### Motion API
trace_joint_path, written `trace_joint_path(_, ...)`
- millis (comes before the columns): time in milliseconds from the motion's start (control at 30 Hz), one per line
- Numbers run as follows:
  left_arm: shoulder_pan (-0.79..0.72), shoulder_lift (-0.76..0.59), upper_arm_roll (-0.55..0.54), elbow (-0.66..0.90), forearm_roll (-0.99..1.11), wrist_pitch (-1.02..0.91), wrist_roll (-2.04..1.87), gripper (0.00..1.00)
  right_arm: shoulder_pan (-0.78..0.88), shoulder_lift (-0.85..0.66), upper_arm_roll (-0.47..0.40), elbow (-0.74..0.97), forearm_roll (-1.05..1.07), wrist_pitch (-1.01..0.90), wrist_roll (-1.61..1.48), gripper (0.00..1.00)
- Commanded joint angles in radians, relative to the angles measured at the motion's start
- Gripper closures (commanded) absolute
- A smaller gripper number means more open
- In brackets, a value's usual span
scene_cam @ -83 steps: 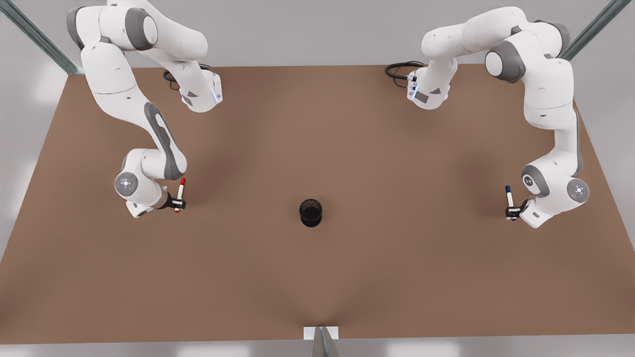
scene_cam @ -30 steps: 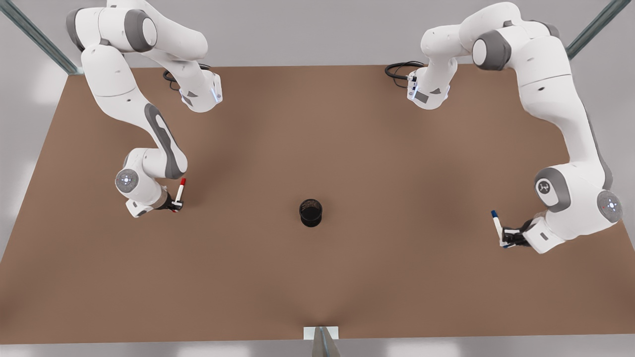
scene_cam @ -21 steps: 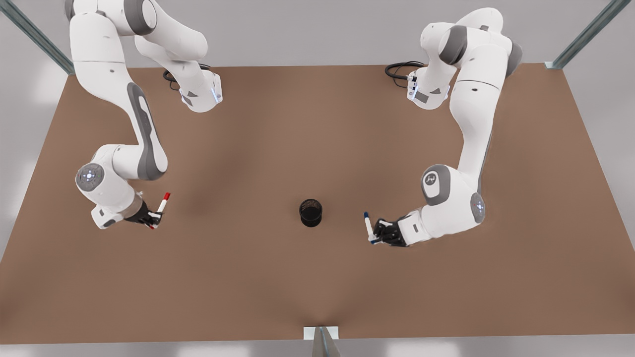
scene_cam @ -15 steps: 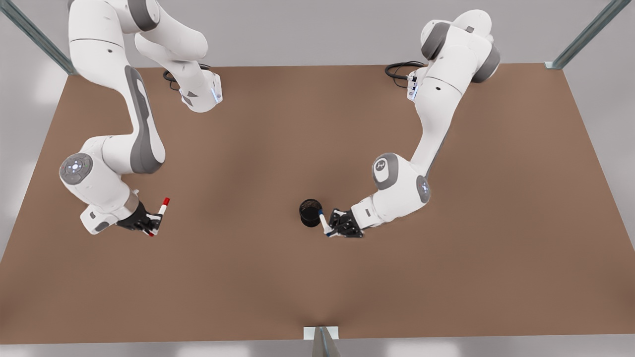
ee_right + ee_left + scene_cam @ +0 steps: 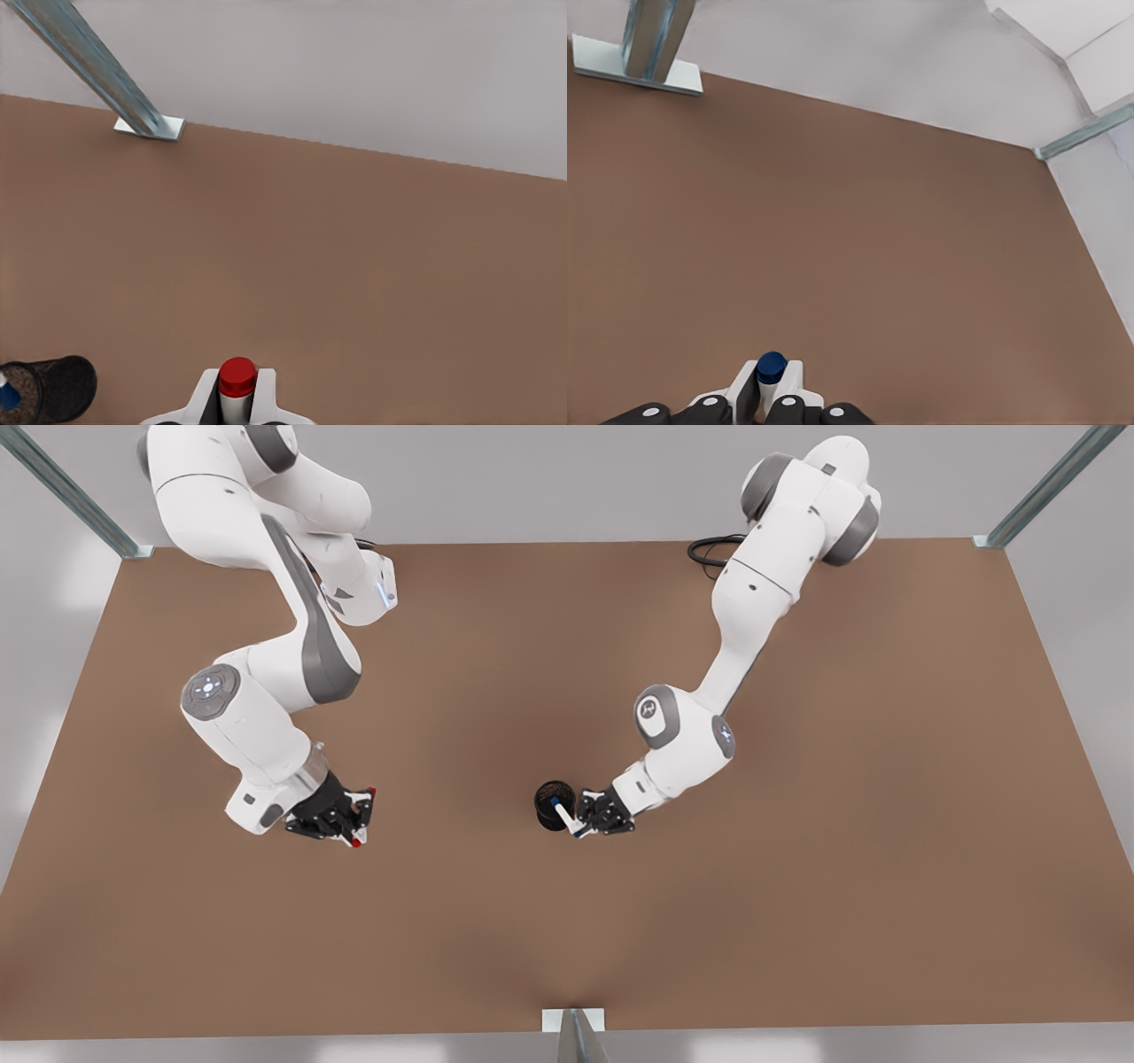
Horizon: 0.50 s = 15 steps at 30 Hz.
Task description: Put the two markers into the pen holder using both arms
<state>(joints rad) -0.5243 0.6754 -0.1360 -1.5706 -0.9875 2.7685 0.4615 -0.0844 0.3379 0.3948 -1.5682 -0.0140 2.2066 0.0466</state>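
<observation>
2 markers (image 5: 562, 816), 1 pen holder (image 5: 547, 801), 2 arms (image 5: 266, 726), 1 table (image 5: 567, 939).

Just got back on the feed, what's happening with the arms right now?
The left gripper holds the white marker with the blue cap tilted at the rim of the small black mesh pen holder, its blue end over the opening. The right gripper, off at the front view's left, holds the white marker with the red cap above the brown table.

The left pincer (image 5: 578, 815) covers most of the blue marker (image 5: 560, 812), perhaps with its tip inside the pen holder (image 5: 547, 804). The red marker (image 5: 236, 387) is cut off by the right wrist view's edge.
</observation>
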Motion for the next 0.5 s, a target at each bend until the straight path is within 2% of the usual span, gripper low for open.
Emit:
trace_joint_path(0,-0.097,-0.008,0.094,-0.003,0.027,0.029,0.158,0.79,0.003,0.007,0.022,0.005,-0.014,0.056,0.048,0.79)
trace_joint_path(67,-0.264,-0.002,0.266,-0.011,0.027,0.029,0.157,0.79,0.012,0.026,0.03,0.005,-0.014,0.116,0.067,0.79)
trace_joint_path(200,-0.339,0.003,0.311,-0.025,0.027,0.051,0.14,0.79,0.043,0.042,0.03,0.004,-0.014,0.16,0.096,0.79)
trace_joint_path(233,-0.355,0.003,0.311,-0.025,0.029,0.054,0.124,0.61,0.058,0.042,0.029,0.004,-0.014,0.162,0.104,0.79)
trace_joint_path(267,-0.359,0.006,0.311,-0.022,0.029,0.056,0.123,0.0,0.066,0.042,0.029,0.004,-0.015,0.162,0.124,0.79)
trace_joint_path(367,-0.327,-0.005,0.312,-0.032,0.029,0.043,0.098,0.0,0.09,0.042,0.029,0.004,-0.014,0.2,0.153,0.79)
trace_joint_path(467,-0.174,-0.048,0.312,-0.028,0.035,-0.153,0.204,0.0,0.115,0.042,0.029,0.004,-0.014,0.202,0.183,0.79)
